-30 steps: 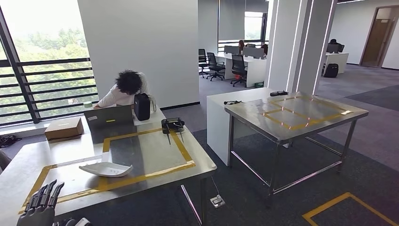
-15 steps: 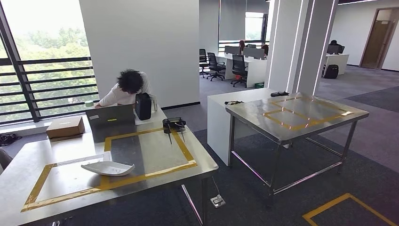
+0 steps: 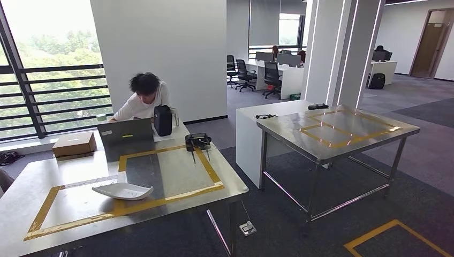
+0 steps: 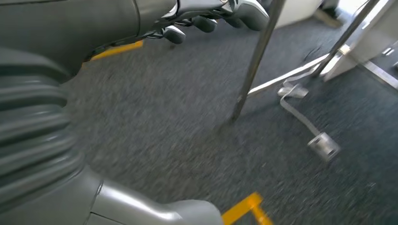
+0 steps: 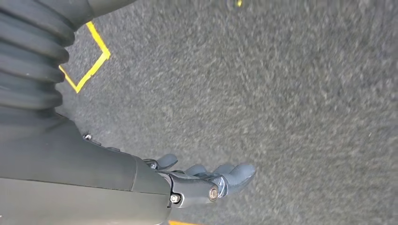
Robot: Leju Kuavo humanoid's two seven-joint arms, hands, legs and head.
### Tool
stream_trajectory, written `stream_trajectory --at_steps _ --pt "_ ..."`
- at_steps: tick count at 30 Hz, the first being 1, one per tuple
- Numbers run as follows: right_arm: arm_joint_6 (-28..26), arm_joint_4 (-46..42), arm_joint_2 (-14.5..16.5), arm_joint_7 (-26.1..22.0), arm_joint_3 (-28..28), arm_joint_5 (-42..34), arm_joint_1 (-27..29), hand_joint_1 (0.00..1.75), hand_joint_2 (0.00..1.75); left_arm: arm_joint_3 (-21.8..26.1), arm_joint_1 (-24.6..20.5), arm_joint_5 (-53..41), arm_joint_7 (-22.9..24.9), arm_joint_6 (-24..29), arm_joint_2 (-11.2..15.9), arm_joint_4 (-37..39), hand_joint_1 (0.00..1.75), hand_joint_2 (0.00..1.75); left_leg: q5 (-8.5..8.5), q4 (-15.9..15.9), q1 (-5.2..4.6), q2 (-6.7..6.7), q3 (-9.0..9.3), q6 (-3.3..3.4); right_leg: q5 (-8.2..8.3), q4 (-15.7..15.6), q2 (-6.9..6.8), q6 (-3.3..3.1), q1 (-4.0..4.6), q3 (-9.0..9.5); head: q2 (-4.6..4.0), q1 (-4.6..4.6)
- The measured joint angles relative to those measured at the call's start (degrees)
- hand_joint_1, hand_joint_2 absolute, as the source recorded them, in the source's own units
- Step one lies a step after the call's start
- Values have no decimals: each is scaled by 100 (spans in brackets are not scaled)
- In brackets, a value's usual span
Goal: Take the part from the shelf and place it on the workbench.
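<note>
While the head view takes in the white part (image 3: 122, 190) lying on the near workbench (image 3: 225, 179), inside the yellow tape at its left, both wrist views look down on grey carpet (image 5: 291, 93). Left hand (image 4: 206, 18) and right hand (image 5: 206, 180) hang empty, fingers loosely apart.

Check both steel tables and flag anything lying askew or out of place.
On the near steel table, the white curved shell-like part straddles the yellow tape border rather than sitting inside either marked rectangle. A black tool with thin prongs also overlaps the tape at the far corner. The far steel table shows nothing odd.
</note>
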Motion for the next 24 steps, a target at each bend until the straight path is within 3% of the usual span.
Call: stream_trajectory --at_steps 24 --pt "148 -468 -128 77 2448 -2921 548 0 0 368 2111 2566 977 -1071 -47 182 0 0 -24 1 0 1 -15 21 -18 -10 -3 22 0 -6 0 0"
